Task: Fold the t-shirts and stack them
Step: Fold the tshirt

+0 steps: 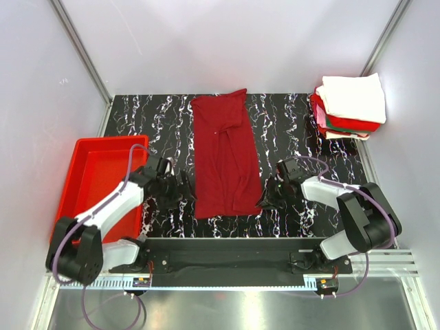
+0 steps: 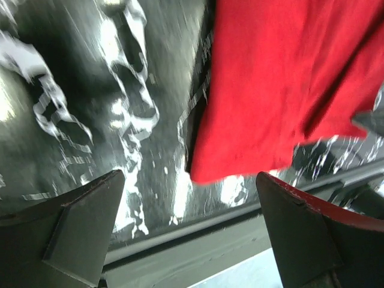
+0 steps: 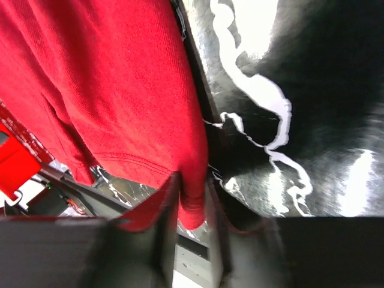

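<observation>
1. Two fingers of the left gripper (image 1: 184, 189) stand wide apart with nothing between them, just beside the near left corner of the maroon tee (image 1: 223, 155).
2. Right gripper (image 1: 265, 201): fingers pinched together on the tee's near right hem.
3. Maroon tee: a long strip lying down the middle of the table (image 1: 295, 124), near to far.
4. Tray (image 1: 79, 155): at the table's left edge, with the left arm over its right side.
5. Stack (image 1: 350, 106): folded tees in the far right corner, white on top, red and green edges below.
</observation>
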{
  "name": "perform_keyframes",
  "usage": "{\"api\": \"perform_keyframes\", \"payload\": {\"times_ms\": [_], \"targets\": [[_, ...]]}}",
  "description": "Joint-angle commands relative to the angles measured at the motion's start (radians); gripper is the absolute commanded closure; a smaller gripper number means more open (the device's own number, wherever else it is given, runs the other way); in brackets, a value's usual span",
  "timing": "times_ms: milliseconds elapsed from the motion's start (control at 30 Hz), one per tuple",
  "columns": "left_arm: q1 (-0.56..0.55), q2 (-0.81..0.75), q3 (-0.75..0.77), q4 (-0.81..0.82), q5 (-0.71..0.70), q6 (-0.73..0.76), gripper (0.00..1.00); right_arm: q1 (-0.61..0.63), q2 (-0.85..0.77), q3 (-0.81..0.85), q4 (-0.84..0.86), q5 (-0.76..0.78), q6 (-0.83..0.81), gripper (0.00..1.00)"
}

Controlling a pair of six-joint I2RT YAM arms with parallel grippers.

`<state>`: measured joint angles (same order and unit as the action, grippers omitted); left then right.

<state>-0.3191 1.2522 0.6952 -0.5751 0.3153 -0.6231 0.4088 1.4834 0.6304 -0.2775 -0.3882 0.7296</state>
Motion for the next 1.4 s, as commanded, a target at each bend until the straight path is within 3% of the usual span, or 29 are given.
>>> {"api": "perform_keyframes", "payload": {"times_ms": [0,100,200,567,700,833,900,1067,1200,1367], "targets": [[-0.064,-0.105,-0.063,0.087,-0.036,-0.065,0.03,0.027,0.029,-0.064,0.073,0.035,0.042,0.75],[-0.128,-0.119,-0.150,0.127,-0.044,-0.116,0.08,0.035,0.025,-0.095,0.095,0.032,0.057,0.90],[-0.161,-0.131,-0.227,0.196,-0.053,-0.162,0.16,0.038,-0.001,-0.118,0.109,0.034,0.070,0.98],[-0.181,-0.030,-0.295,0.328,-0.094,-0.184,0.31,0.041,-0.052,-0.138,0.093,0.043,0.073,1.00],[-0.204,0.001,-0.304,0.372,-0.073,-0.201,0.52,0.041,-0.061,-0.144,0.092,0.049,0.074,1.00],[-0.215,-0.008,-0.318,0.388,-0.064,-0.201,0.89,0.041,-0.084,-0.152,0.086,0.051,0.077,1.00],[-0.218,-0.022,-0.318,0.376,-0.055,-0.196,1.00,0.041,-0.106,-0.156,0.064,0.052,0.077,1.00],[-0.274,-0.140,-0.304,0.291,-0.061,-0.237,1.00,0.053,-0.271,-0.182,-0.051,0.064,0.100,1.00],[-0.377,-0.290,-0.295,0.167,-0.090,-0.306,1.00,0.099,-0.434,-0.163,-0.251,0.089,0.125,1.00],[-0.390,-0.433,-0.225,0.022,-0.124,-0.316,0.99,0.114,-0.629,-0.106,-0.382,0.100,0.169,1.00]]}}
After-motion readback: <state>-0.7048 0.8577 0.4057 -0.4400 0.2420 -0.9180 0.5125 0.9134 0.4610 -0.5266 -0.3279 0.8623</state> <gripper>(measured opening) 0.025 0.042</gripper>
